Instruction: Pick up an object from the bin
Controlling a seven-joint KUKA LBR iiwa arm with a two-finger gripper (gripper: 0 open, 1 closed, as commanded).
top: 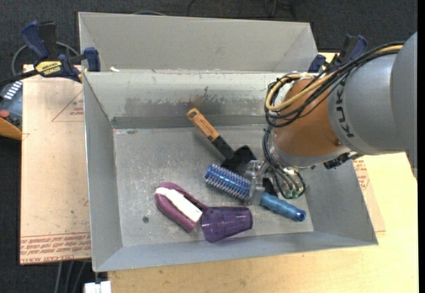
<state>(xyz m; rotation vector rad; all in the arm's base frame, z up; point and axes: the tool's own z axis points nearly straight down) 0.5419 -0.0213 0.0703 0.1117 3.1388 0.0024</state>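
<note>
Fingers (256, 172) are lowered into the near right part of the bin (99, 152), just at the blue brush (229, 183), by the neck between its bristled head and its handle. Whether they are spread or closed cannot be told beneath the orange wrist cover. Nearest the front wall a purple cup (226, 224) is seen on its side, touching a purple and white case (178, 205) at its left, the brush just behind them; farther back a black tool (211, 131) with an orange handle is laid slantwise, handle toward the back wall.
</note>
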